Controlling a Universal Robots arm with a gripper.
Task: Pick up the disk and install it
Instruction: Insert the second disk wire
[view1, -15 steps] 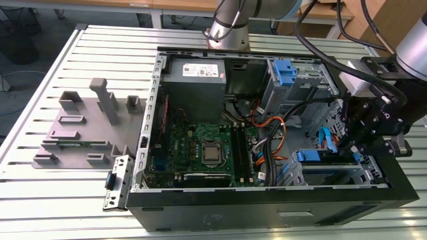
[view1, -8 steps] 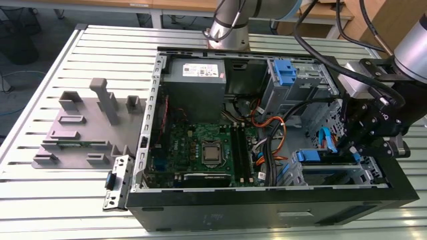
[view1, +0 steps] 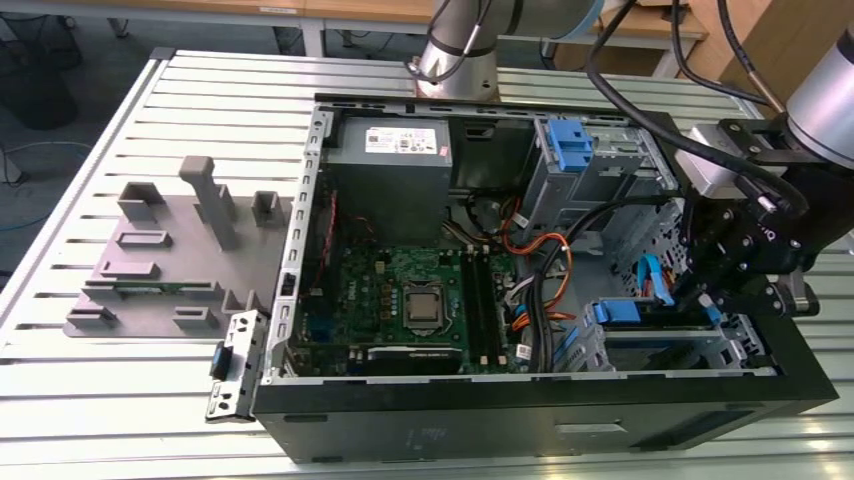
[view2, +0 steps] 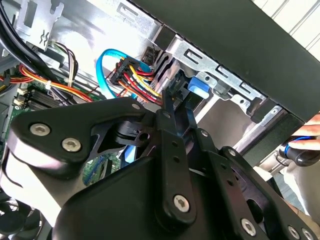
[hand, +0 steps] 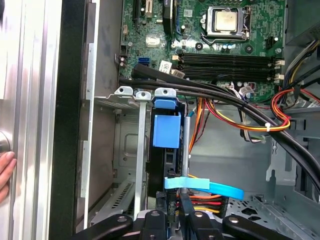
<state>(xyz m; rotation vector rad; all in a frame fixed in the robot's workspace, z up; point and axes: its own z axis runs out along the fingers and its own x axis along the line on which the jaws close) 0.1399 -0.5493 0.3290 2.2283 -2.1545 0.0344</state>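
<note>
The disk (hand: 166, 131) is seen standing on edge in the drive cage (hand: 125, 150) of the open computer case (view1: 561, 425), directly ahead of the gripper (hand: 176, 202). Its long axis runs in line with the fingers, away from them toward the blue tab (hand: 165, 104) at its far end. Only a thin dark edge and the blue carrier frame are presented (the label face cannot be made out). The gripper's two black fingers are nearly closed around the near end of the disk, beside the blue flat cable (hand: 210, 186) and the red, yellow and black power leads (view2: 137, 80); whether the disk is truly clamped cannot be told with certainty. The motherboard (hand: 220, 40) lies beyond the cage.
</note>
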